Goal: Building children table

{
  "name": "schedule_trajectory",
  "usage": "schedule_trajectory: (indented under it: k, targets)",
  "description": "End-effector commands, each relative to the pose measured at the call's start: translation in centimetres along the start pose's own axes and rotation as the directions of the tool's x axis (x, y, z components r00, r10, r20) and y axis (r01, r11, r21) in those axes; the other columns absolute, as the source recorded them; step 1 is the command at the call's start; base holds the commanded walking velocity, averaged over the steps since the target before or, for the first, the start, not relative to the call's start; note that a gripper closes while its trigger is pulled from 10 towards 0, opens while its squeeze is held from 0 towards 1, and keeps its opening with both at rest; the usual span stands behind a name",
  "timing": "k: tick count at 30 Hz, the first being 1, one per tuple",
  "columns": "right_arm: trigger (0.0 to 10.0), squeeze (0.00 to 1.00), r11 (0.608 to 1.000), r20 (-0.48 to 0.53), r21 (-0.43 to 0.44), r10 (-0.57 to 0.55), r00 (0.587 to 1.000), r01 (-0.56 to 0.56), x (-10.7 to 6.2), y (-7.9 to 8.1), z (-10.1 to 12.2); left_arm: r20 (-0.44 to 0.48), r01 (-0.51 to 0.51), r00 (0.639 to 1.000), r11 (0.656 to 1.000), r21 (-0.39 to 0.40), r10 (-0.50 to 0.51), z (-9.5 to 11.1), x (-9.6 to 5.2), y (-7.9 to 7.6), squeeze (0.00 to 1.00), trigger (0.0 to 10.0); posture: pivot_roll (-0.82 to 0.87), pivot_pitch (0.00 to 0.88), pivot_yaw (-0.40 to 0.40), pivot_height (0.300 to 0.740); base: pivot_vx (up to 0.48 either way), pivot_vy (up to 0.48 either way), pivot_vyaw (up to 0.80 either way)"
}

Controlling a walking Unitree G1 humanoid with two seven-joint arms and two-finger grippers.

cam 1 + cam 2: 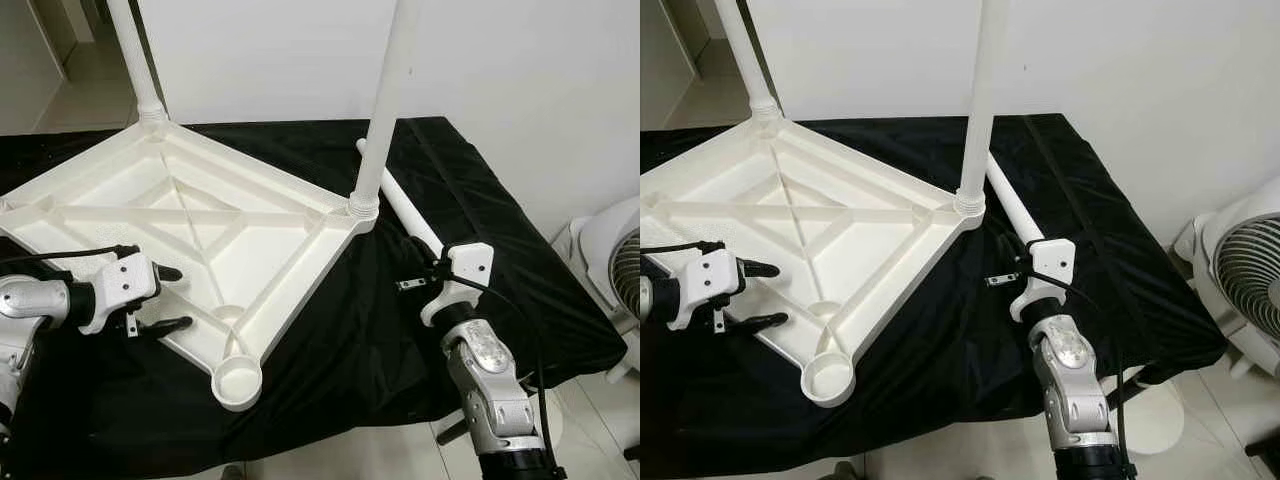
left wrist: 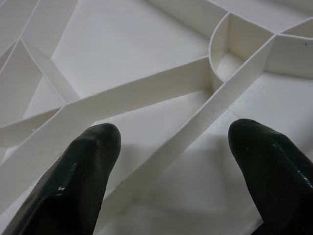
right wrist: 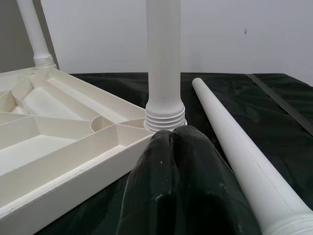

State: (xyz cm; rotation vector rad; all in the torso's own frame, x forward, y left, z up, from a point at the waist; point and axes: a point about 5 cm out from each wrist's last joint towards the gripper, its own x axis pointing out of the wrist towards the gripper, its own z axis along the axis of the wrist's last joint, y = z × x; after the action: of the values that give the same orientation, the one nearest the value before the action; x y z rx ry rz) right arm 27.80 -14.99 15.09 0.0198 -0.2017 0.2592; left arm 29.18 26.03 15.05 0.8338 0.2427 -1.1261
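Our left gripper has its two black fingers spread wide and holds nothing; it hovers over the near edge of the inverted table top, and the left wrist view shows the fingers straddling one of the moulded ribs of the underside. Our right gripper has its fingers pressed together with nothing between them; it sits above the black cloth, just beside the loose leg and pointing toward the right corner of the top. The table top lies upside down on the cloth. Three legs stand upright in their corner sockets: the far leg, the right leg and the left leg. The near socket is empty, and the loose leg lies flat on the cloth, running from behind the right leg toward our right wrist. We judge the step in hand to be fitting the fourth leg. The next move calls for opening the right gripper, closing it around the loose leg, raising the leg upright, and seating its threaded end in the near socket while the left gripper steadies the top.
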Motion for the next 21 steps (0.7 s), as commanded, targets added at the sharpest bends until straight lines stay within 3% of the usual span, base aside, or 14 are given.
schedule_trajectory:
  k: [1,11,12,21]
  targets:
    - [10.0,0.0,1.0,-0.007,-0.007,0.009,1.0,-0.009,0.1,0.1,-0.3,-0.059,0.158,0.986,0.987,-0.01,-0.158,-1.0,0.2,-1.5,0.0,10.0,0.09,0.009,0.006,0.74,0.0,0.0,0.0]
    - [10.0,0.0,1.0,-0.004,-0.005,0.013,1.0,-0.013,0.1,0.4,-0.3,-0.081,0.197,0.978,0.98,0.025,-0.194,-0.9,1.2,-1.4,0.0,10.0,0.09,0.003,0.015,0.74,0.0,0.0,0.0]
    - [10.0,0.0,1.0,0.0,-0.005,0.011,1.0,-0.011,0.1,0.5,-0.3,-0.095,0.204,0.975,0.978,0.037,-0.2,-0.8,2.2,-1.0,0.0,10.0,0.08,0.001,0.027,0.74,0.0,0.0,0.0]
    - [10.0,0.0,1.0,0.003,-0.004,0.007,1.0,-0.007,0.0,0.5,-0.2,-0.101,0.202,0.975,0.979,0.035,-0.197,-0.8,2.8,-0.7,0.0,10.0,0.07,0.002,0.033,0.74,0.0,0.0,0.0]
